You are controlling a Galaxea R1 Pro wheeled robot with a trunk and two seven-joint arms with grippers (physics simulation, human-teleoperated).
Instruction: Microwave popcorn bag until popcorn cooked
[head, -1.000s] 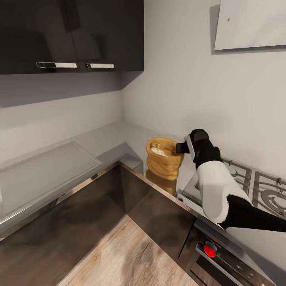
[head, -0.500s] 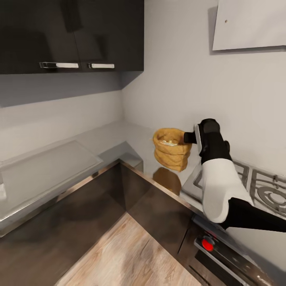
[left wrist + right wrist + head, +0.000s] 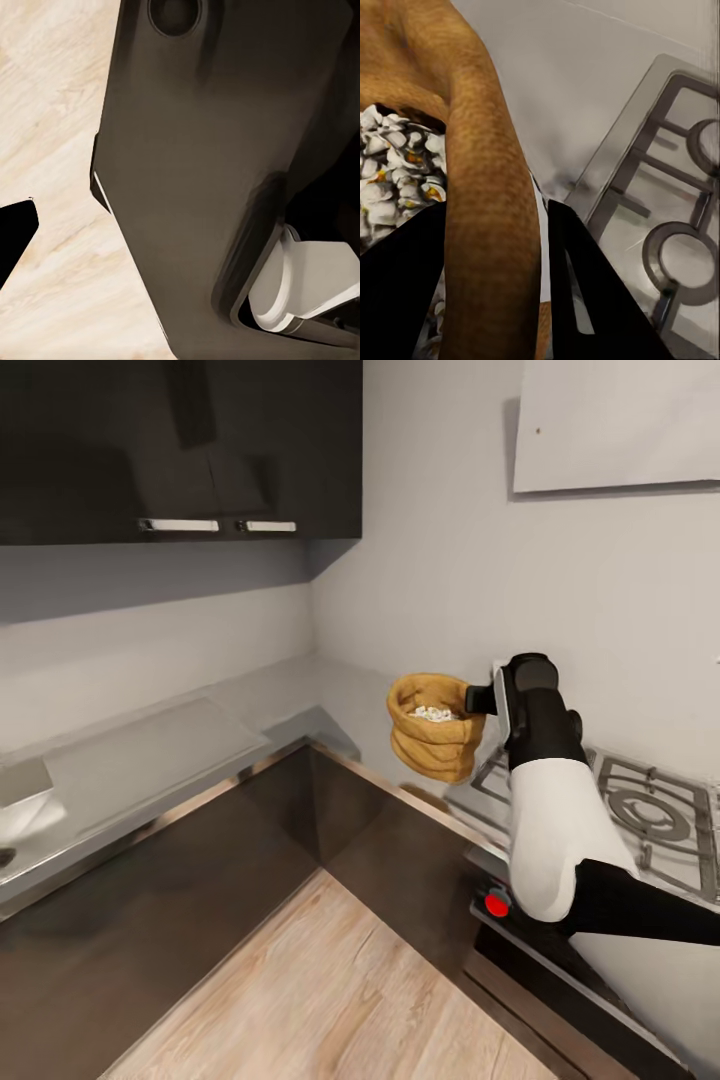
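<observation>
Here, nearest first:

Floor: pale wood planks (image 3: 320,990) run below the black lower cabinets (image 3: 200,880).
Left gripper: the left wrist view looks down at planks and a dark part of the robot's own body; one black fingertip edge shows at the frame's side — whether that hand is spread or pressed together cannot be told.
Right gripper (image 3: 482,700): the black-and-white right arm reaches forward over the counter's edge, and its two fingers pinch the rolled rim of the popcorn bag (image 3: 435,727), one finger inside the mouth, one outside, as the right wrist view shows.
Popcorn bag: it hangs clear of the countertop (image 3: 200,735), above the corner stretch just beside the gas hob (image 3: 640,815), roughly upright, with a faint shadow under it.
Popcorn (image 3: 394,169): pale whitish bits with a few yellow flecks sit inside the bag.
Hob: grey plate with grey grates, a red knob (image 3: 496,904) on the front below it.
Far end: grey wall, glossy black upper cabinets (image 3: 180,450) with steel handles, a pale panel (image 3: 615,425) high on the wall.
Progress: the bag is off the counter and gripped, so the pickup looks done — the carry to the microwave, placing it inside, shutting the door and heating all appear left.
</observation>
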